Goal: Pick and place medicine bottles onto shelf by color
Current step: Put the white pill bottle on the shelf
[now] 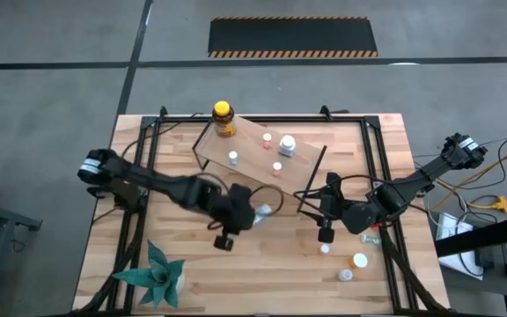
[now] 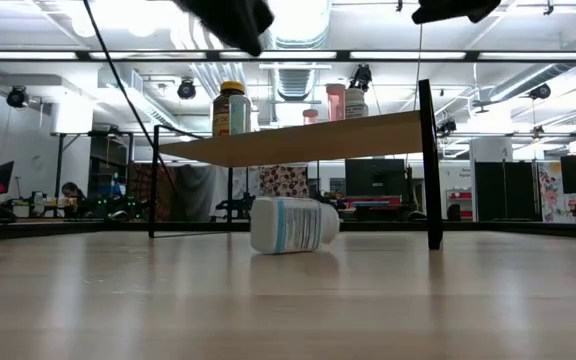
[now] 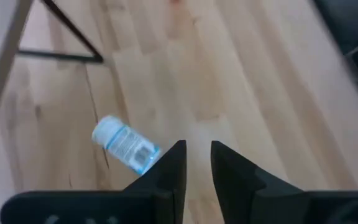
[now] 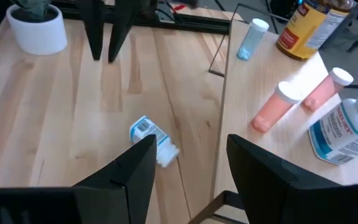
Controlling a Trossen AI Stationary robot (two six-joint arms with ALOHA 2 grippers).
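Robotics lab or open industrial workspace. Grey concrete floor (image 1: 51, 97) with a hazard-striped black mat (image 1: 293, 36) beyond the table's far edge. Low view: exposed ceiling ducts (image 2: 298, 40), strip lighting, monitors (image 2: 373, 178) and cluttered desks far behind; a person (image 2: 71, 192) seated far left.

shelf (image 1: 253, 141): light wooden board on thin black legs | on shelf: amber bottle (image 1: 224, 119) with yellow cap upright at its far corner, four small bottles (image 1: 287, 145) | white bottle (image 2: 290, 224) with blue label: on its side beside shelf
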